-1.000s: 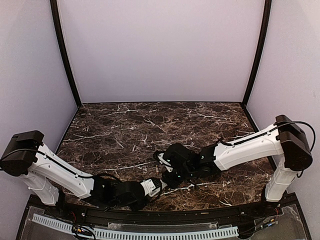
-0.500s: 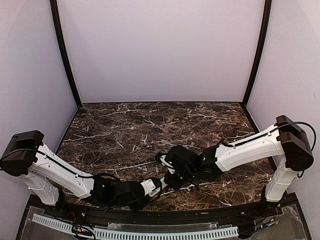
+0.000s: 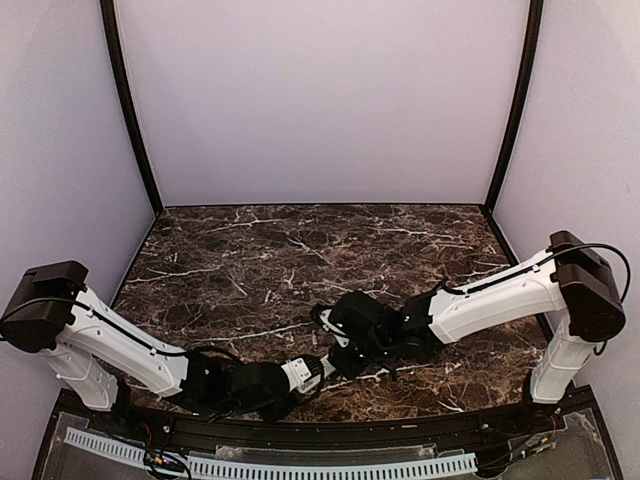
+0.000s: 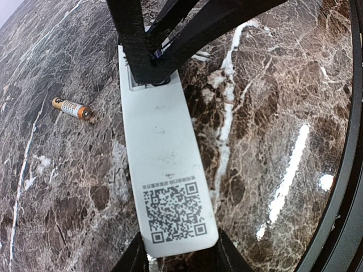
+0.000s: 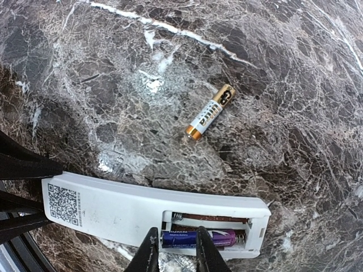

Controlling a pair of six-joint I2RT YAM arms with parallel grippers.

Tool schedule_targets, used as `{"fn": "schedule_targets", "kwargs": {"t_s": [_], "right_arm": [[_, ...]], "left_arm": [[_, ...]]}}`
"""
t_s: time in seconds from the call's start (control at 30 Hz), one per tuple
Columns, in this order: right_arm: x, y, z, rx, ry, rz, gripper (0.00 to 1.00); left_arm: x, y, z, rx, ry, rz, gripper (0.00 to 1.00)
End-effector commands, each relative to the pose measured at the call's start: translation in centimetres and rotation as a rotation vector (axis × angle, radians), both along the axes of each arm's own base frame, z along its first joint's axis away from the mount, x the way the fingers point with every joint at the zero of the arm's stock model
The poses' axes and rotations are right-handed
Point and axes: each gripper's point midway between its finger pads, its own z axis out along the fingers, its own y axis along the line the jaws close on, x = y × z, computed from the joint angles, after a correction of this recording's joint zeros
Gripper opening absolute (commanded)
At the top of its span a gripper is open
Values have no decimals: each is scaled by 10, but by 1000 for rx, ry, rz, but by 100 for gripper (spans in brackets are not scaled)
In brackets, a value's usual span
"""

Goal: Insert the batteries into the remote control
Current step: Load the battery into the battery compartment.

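The remote control lies back up, a QR code at one end. My left gripper is shut on that end. Its open recess holds one blue-purple battery in the near slot; the far slot shows only a spring. My right gripper stands over that battery, jaws a narrow gap apart, one fingertip by the battery's end and the other across its middle. The right gripper does not clasp it. A second battery, gold and white, lies loose on the marble beyond the remote. From above, both grippers meet near the front middle.
The dark marble table is bounded by a black rim close to the remote on the near side. The left gripper's black fingers show at the left edge of the right wrist view.
The right gripper has shifted slightly right and nearer, onto the remote's recess end. The left arm has held still with the remote.
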Motion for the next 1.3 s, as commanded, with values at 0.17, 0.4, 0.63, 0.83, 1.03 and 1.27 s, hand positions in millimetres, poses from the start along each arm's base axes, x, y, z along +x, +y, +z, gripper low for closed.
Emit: {"fn": "schedule_targets", "kwargs": {"t_s": [0.17,0.4,0.63,0.83,1.03,1.27], "right_arm": [[-3,0,-13,-46,7,16,20],[-3,-7,-18,-76,0,13,16],[-1,-19,-26,-113,-9,-3,16],[3,-29,-34,-139,-10,-22,15],[7,-44,-44,-175,-9,-54,15],[10,-59,-50,-187,0,-84,14]], "left_arm": [[-9,21,-28,128,47,-25,9],[-9,21,-27,128,47,-26,9],[-9,22,-28,129,50,-28,9],[-9,23,-28,128,49,-26,9],[-9,23,-27,124,50,-27,9],[-9,23,-26,123,49,-25,9]]}}
